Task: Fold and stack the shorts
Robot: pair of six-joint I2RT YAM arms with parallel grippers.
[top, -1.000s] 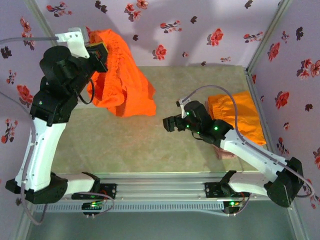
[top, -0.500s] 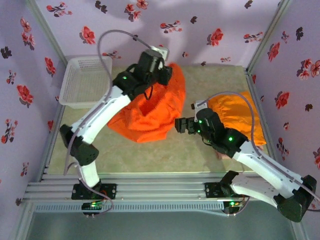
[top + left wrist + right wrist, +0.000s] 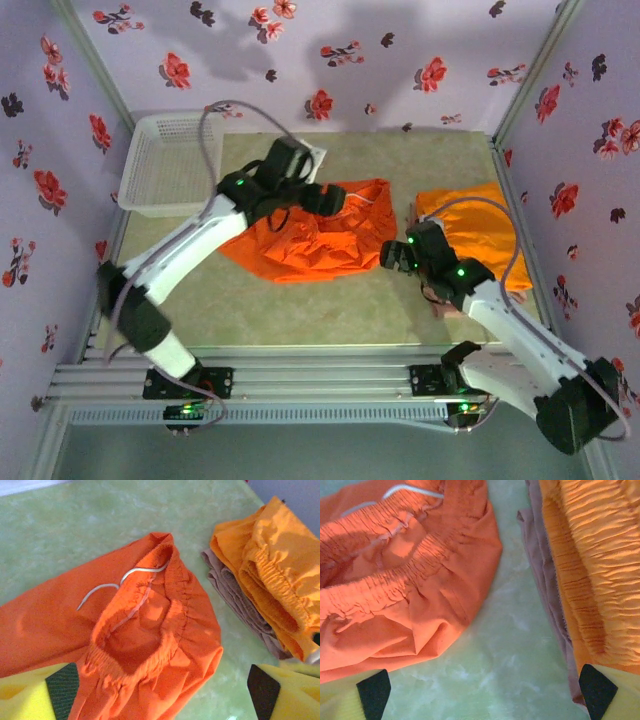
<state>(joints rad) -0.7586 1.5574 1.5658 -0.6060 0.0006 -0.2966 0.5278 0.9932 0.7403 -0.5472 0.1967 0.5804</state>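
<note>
Green marbled tabletop (image 3: 300,310) carries crumpled orange shorts (image 3: 300,240) at centre frame. Left gripper (image 3: 333,199) and right gripper (image 3: 387,257) both have jaws spread, grasping nothing.

Beige shorts (image 3: 231,591) seem largely hidden under orange shorts (image 3: 280,545).

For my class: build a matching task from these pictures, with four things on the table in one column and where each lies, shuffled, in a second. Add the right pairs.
Things
1 loose orange shorts
2 folded orange shorts
3 pink-beige shorts
4 white basket

Places
A far left corner of the table
B underneath another pair, right side
C on top of another pair, right side
D middle of the table

Pairs: 1-D, 2-C, 3-B, 4-A
</note>
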